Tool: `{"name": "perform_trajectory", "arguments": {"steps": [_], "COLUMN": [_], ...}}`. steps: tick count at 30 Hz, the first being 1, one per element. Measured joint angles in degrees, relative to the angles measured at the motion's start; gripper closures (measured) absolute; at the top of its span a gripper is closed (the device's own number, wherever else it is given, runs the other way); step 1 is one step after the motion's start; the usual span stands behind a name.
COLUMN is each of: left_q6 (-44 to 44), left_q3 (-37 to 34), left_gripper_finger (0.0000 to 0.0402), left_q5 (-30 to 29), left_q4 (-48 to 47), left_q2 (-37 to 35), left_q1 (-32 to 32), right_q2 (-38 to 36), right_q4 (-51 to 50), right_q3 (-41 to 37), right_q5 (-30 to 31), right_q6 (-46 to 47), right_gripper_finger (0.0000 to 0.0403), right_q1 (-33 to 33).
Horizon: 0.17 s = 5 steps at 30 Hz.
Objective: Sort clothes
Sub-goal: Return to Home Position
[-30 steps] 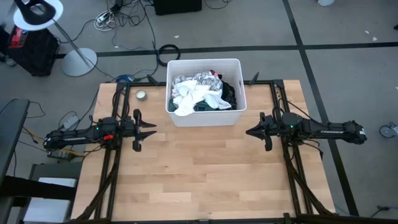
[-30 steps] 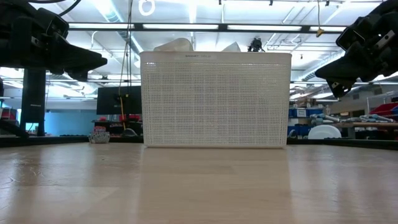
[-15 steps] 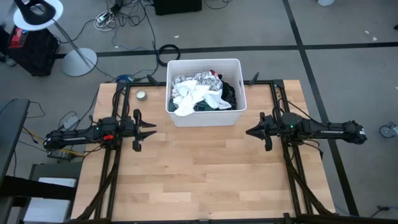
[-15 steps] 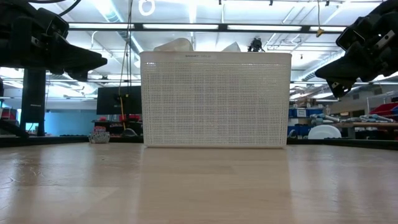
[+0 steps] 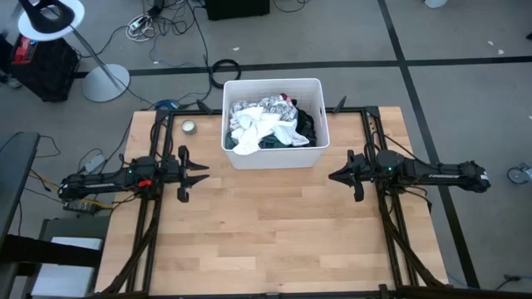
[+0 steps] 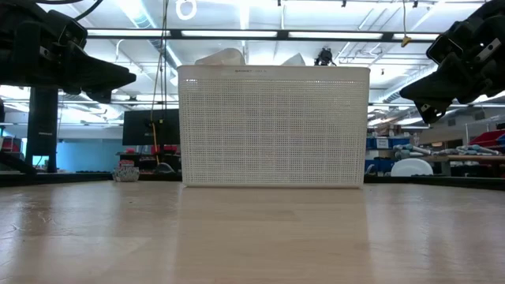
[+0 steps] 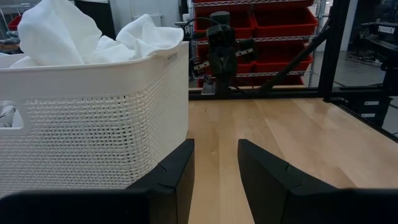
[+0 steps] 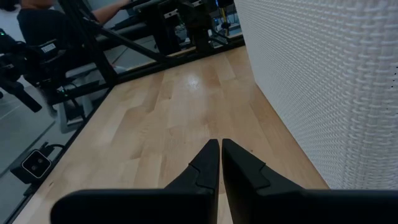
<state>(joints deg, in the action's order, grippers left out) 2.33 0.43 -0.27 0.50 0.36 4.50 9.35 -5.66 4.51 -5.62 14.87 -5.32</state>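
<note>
The clothes (image 5: pixel 268 124) lie heaped in a white plastic bin (image 5: pixel 235 158) at the table's far middle: a plain white garment on top, a leaf-print one and dark ones behind. White cloth (image 7: pixel 68 34) rises above the bin's rim (image 7: pixel 93 62). My left gripper (image 5: pixel 204 173) hovers open at the table's left, pointing right. My right gripper (image 5: pixel 332 176) hovers shut at the table's right, pointing left. Both are empty and clear of the bin.
A small round tin (image 5: pixel 189 127) sits on the table left of the bin. The wooden table (image 5: pixel 274 232) lies bare between and in front of the arms. The bin's mesh wall (image 8: pixel 323 81) stands close beside my right gripper.
</note>
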Motion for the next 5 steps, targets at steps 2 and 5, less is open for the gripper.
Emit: {"name": "perform_trajectory", "arguments": {"steps": [2, 5], "left_q6": [0.0, 0.0], "left_q3": [0.0, 0.0], "left_gripper_finger": [0.0273, 0.0273], "left_q5": [0.0, 0.0], "left_q4": [0.0, 0.0], "left_q2": [0.0, 0.0], "left_q1": [0.0, 0.0], "right_q2": [0.0, 0.0], "right_q4": [0.0, 0.0], "right_q3": [0.0, 0.0], "right_q5": [0.0, 0.0], "right_q6": [0.0, 0.0], "right_gripper_finger": [0.0383, 0.0383], "right_q1": [0.0, 0.0]}}
